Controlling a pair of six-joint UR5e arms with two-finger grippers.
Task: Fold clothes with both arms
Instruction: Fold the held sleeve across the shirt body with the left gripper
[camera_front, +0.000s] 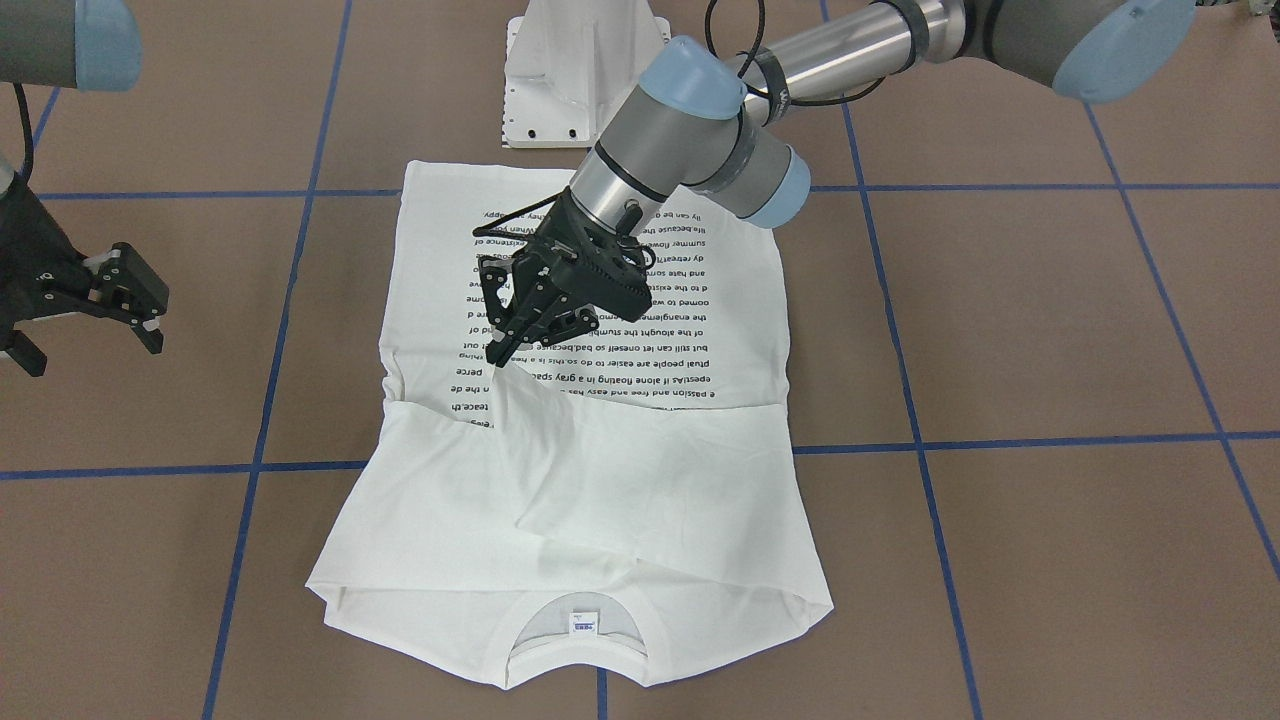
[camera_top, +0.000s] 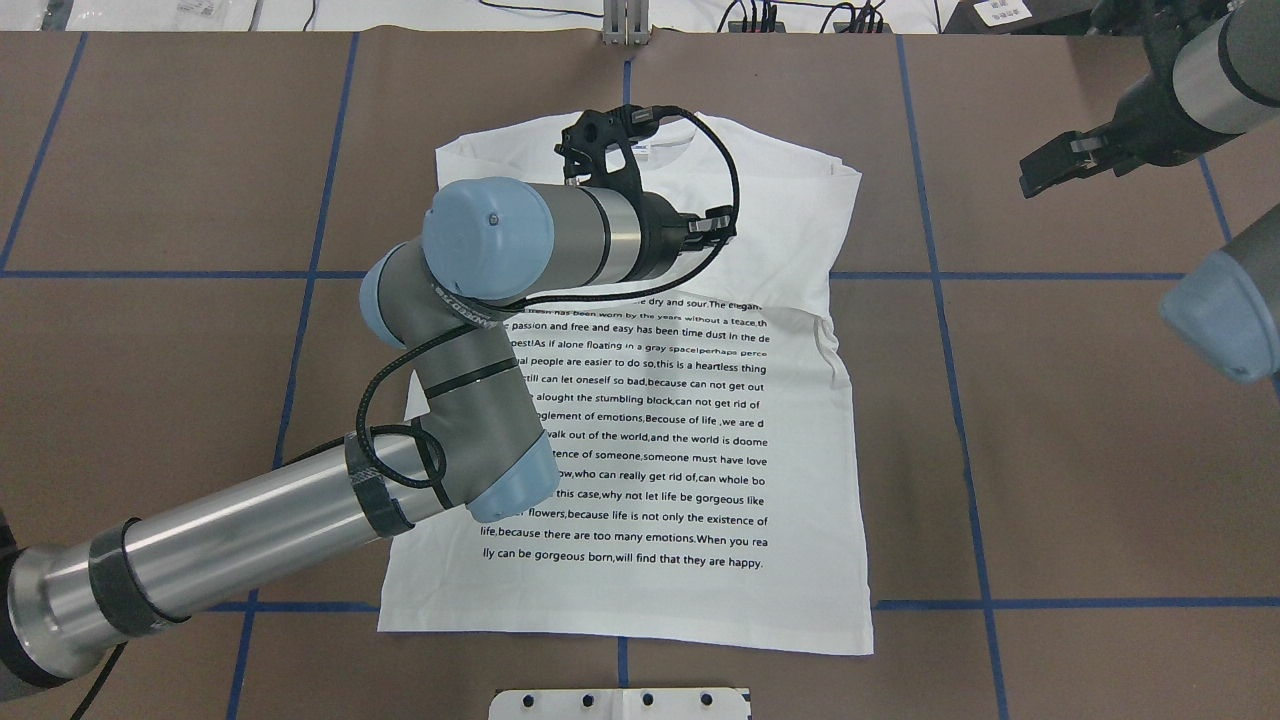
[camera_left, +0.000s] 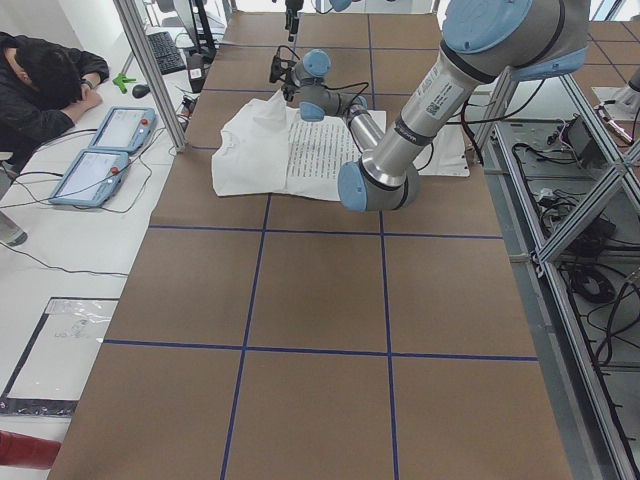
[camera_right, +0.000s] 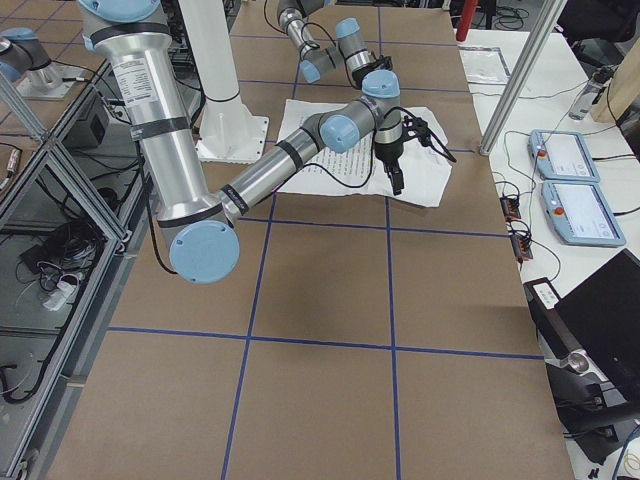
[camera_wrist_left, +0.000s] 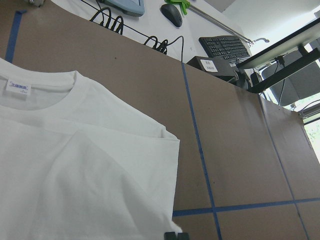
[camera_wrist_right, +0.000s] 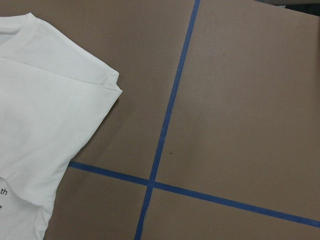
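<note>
The white short-sleeved T-shirt (camera_front: 640, 480) lies flat on the brown table, printed text up. Its collar and neck label (camera_front: 582, 622) are at the edge far from the robot. It also shows in the overhead view (camera_top: 700, 450). My left gripper (camera_front: 498, 358) hangs over the shirt's middle. Its fingers are together on a raised fold of the sleeve, which lies folded across the chest. My right gripper (camera_front: 95, 335) hovers open and empty beside the shirt, over bare table. It also shows in the overhead view (camera_top: 1050, 172). The left wrist view shows the collar (camera_wrist_left: 60, 87) and shoulder.
The white metal pedestal base (camera_front: 580, 80) stands at the robot's edge, just behind the shirt's hem. Blue tape lines (camera_front: 280, 300) cross the table. In the exterior left view an operator (camera_left: 50, 80) sits at a side desk with two tablets (camera_left: 100, 150).
</note>
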